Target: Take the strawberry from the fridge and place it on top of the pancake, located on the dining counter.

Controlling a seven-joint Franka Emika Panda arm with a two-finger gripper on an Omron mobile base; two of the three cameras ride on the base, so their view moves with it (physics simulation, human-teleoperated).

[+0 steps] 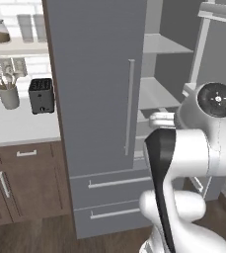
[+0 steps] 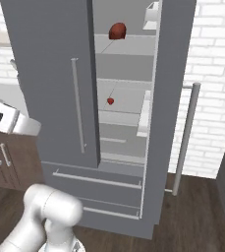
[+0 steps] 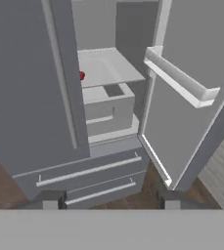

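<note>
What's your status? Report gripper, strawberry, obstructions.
Gripper open, short of the fridge. Strawberry on middle shelf, untouched. Right door open; left door shut, partly covering strawberry in hand view.

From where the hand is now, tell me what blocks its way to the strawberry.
The fridge's shut left door partly covers the strawberry in the hand view. The right door stands open, so the shelf is reachable from that side.
</note>
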